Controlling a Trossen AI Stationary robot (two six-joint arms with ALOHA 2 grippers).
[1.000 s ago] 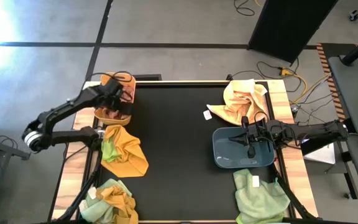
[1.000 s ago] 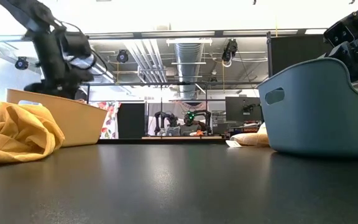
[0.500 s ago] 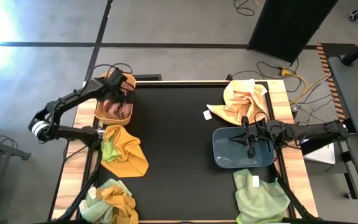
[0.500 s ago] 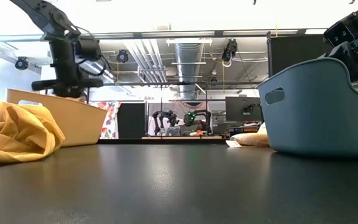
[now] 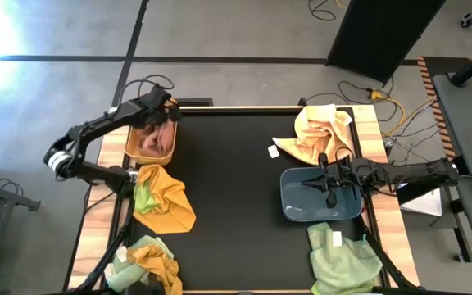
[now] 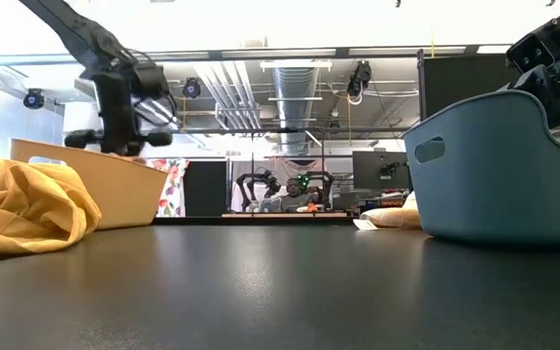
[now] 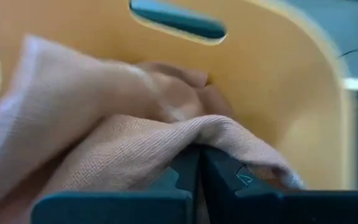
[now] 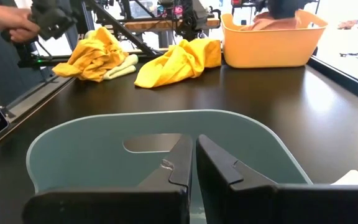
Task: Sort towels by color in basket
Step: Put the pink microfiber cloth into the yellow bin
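Observation:
My left gripper [image 5: 159, 111] is over the far end of the orange basket [image 5: 150, 141] at the table's far left, shut on a salmon pink towel [image 7: 104, 124]. The rest of that towel [image 5: 156, 141] lies inside the basket. A mustard orange towel with green [image 5: 165, 199] lies near the basket. An orange and green pile [image 5: 147, 259] sits at the near left. A pale peach towel [image 5: 318, 129] lies far right and a light green towel [image 5: 342, 259] near right. My right gripper [image 8: 194, 149] is shut over the blue-grey basket [image 5: 321, 197]. My left gripper pinches a fold of the salmon pink towel [image 7: 219, 134] between its two fingers, coming from above. The cloth drapes away from the fingers into the orange basket [image 7: 272, 74], and its lower part lies there. My right gripper: I cannot tell whether it touches the blue-grey basket.
The black mat [image 5: 228, 188] between the two baskets is bare. A small white tag [image 5: 274, 151] lies beside the peach towel. Cables [image 5: 383, 106] run off the far right corner. A person's hand [image 8: 11, 22] shows beyond the table in the right wrist view.
My left gripper has moved toward the table's far edge, from over the middle of the orange basket to its far end, staying shut on the pink towel. The pink cloth in the basket now shows from above. My right arm has kept still.

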